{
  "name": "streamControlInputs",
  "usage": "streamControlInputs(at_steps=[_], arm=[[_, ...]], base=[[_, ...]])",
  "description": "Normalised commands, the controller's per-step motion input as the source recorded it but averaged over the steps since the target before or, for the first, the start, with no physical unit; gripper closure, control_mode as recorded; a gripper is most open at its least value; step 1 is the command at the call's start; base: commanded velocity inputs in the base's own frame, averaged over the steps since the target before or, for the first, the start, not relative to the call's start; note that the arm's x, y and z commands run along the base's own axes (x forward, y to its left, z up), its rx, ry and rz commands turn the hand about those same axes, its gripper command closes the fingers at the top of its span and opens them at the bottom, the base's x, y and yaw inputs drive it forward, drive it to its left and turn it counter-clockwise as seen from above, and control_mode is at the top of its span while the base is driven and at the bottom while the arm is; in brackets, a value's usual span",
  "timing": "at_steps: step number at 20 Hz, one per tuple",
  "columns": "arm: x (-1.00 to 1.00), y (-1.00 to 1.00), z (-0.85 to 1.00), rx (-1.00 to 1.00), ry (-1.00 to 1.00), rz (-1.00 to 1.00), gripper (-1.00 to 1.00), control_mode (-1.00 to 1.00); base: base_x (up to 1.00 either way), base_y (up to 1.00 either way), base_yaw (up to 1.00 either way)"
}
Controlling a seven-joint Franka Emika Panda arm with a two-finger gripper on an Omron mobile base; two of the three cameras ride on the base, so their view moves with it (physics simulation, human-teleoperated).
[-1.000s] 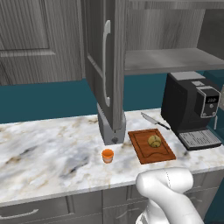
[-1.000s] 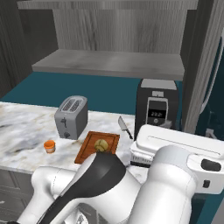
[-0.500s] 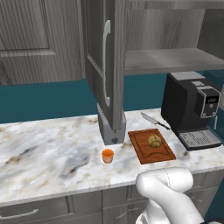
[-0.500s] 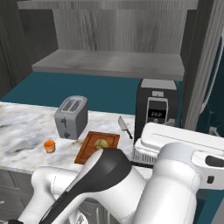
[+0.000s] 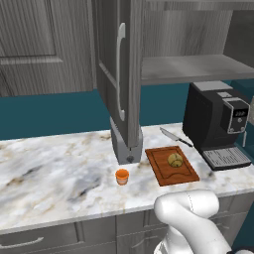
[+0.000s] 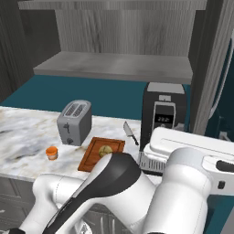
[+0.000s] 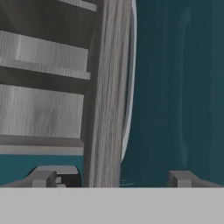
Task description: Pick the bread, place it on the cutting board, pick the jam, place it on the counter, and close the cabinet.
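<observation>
1. The cabinet (image 5: 124,74) is the biggest thing. It fills the top of the left base view. One door sticks out toward us, edge on, in the upper middle. The shelf inside looks bare.
2. The counter (image 5: 54,173) is the wide marbled top across the middle of that view.
3. The coffee machine (image 5: 216,126) is the black box at the right, on the counter.
4. The toaster (image 6: 74,121) is the grey box at the middle left of the right base view.
5. The cutting board (image 5: 171,166) lies flat, a bit right of the middle, just beside the coffee machine.
6. The knife (image 5: 176,137) lies behind the board, near its far edge.
7. The bread (image 5: 174,159) sits on the board, so I think that step is done.
8. The jam (image 5: 122,176) stands on the counter left of the board, near the middle. I think that step is done too.
9. The gripper (image 7: 111,178) is at the bottom of the hand view. Its two tips are far apart and hold nothing. The edge of the door stands up between them, a bit to the left.
10. I think closing the cabinet is the step now. Next the hand must press on the open door and swing it shut. It should push gently so it does not slip off the thin edge.
</observation>
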Motion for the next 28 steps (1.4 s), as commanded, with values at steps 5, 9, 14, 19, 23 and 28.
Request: streamControlInputs(at_steps=[5,9,14,19,23,28], arm=[[0.15,-0.04,-0.04,0.00,0.00,0.00,-1.00,-1.00],[0.15,-0.03,-0.04,0.00,0.00,0.00,-1.00,-1.00],[0.19,-0.02,-0.05,0.00,0.00,0.00,-1.00,-1.00],[0.23,-0.01,-0.05,0.00,0.00,0.00,-1.00,-1.00],[0.29,0.00,-0.09,0.00,0.00,0.01,-1.00,-1.00],[0.25,0.00,-0.11,0.00,0.00,0.05,-1.00,-1.00]], base=[[0.00,0.00,0.00],[0.00,0.00,0.00],[0.00,0.00,0.00],[0.00,0.00,0.00],[0.00,0.00,0.00],[0.00,0.00,0.00]])
